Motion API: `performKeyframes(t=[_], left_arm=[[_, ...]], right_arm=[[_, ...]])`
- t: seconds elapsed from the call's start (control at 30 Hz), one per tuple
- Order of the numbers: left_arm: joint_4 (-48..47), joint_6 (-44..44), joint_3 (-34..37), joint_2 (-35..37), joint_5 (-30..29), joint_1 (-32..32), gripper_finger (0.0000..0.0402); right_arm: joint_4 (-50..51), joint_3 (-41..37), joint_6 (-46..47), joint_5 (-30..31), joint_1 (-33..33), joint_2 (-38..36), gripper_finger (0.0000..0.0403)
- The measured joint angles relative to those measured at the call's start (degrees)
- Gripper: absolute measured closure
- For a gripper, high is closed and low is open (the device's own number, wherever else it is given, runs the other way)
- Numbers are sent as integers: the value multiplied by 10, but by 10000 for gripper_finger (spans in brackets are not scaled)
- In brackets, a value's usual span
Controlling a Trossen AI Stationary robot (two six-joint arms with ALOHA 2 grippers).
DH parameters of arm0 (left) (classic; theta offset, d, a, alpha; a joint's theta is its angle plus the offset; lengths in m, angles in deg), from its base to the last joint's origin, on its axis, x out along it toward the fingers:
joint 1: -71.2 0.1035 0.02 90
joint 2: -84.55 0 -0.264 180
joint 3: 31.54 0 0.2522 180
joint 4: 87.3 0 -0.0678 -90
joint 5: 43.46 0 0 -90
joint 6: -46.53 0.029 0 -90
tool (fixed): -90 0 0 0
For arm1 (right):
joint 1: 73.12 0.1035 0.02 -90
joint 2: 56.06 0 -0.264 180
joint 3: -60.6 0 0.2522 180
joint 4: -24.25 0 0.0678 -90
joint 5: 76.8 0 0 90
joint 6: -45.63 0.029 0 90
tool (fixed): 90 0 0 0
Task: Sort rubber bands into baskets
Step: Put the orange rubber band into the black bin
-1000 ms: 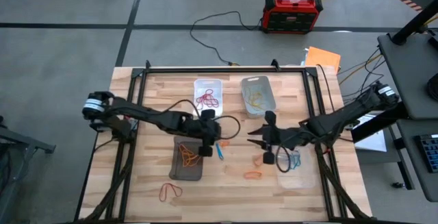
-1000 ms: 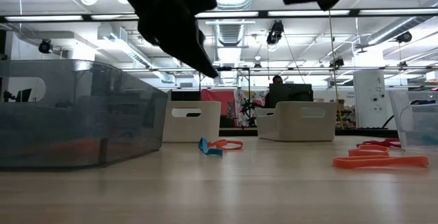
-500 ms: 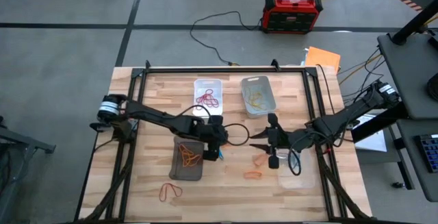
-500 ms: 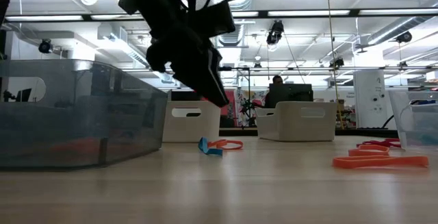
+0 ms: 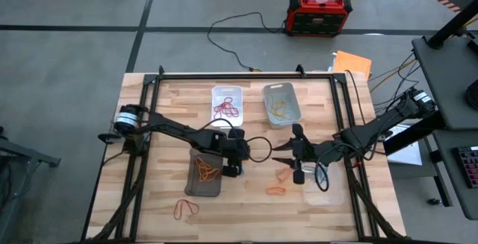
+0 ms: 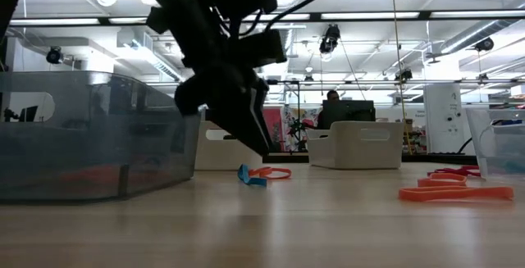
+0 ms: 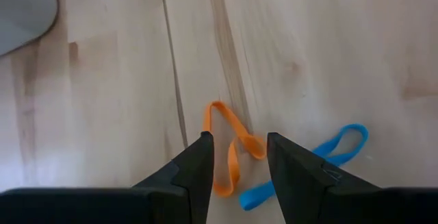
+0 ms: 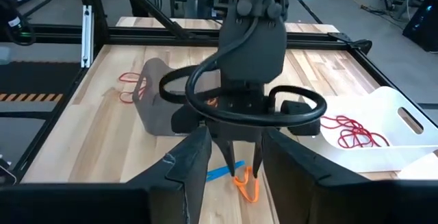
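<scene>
down at the wooden desk (image 5: 254, 199), the left tool (image 7: 236, 157) hangs with fingers parted, straddling a thin orange rubber band (image 7: 229, 145) beside a blue rubber band (image 7: 321, 159). the right tool (image 5: 293, 162) waits nearby, released, holding nothing.

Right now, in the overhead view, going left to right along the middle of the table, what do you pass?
Dark smoky basket → left gripper → right gripper → clear basket.
</scene>
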Motion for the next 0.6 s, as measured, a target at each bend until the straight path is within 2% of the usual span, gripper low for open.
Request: performKeyframes(t=[0.2, 0.47, 0.6], left_arm=[[5, -4, 0, -23, -1, 0, 277], [13, -11, 0, -40, -10, 0, 244], [14, -11, -1, -44, -11, 0, 241]], right_arm=[[0, 0, 6, 0, 0, 0, 268], [-1, 0, 5, 0, 0, 0, 270], [0, 0, 5, 0, 0, 0, 267]])
